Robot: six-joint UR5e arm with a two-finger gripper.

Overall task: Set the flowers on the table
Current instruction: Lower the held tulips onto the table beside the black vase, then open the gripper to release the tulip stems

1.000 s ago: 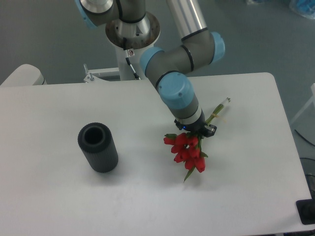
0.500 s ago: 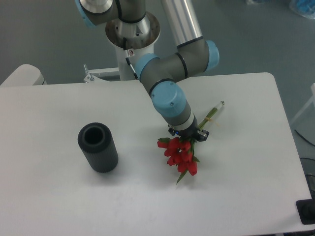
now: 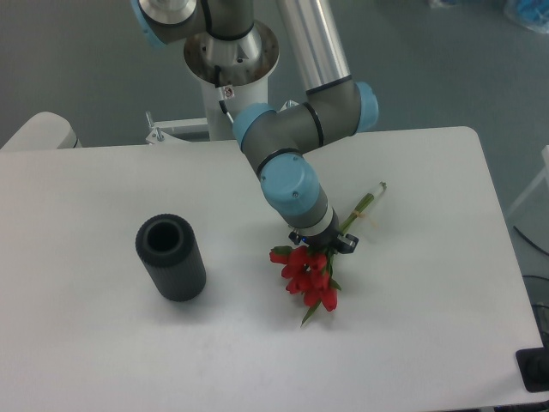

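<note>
White and matte, the large rectangular table with rounded corners fills most of the view, with dull grey-green floor showing beyond its far edge. Right of the middle of that tabletop is the small bunch of red tulip flowers: a tight cluster of bright red buds pointing toward the near edge, a few narrow green leaves poking out below and beside them, and long thin green stems running up and to the right, ending in a pale tip near the far right part of the table. The bunch slants diagonally and sits low at the surface; whether the buds rest on the white top or hang just above it cannot be told.

Directly over the junction of buds and stems is the black two-finger gripper of the grey and light-blue arm, which reaches down from a round metal base behind the table. Its fingers are mostly hidden by the wrist and the flowers, but they clamp the stems.

Well to the left, apart from the bunch, stands a dark grey ribbed cylinder vase, upright with its open mouth facing up.
</note>
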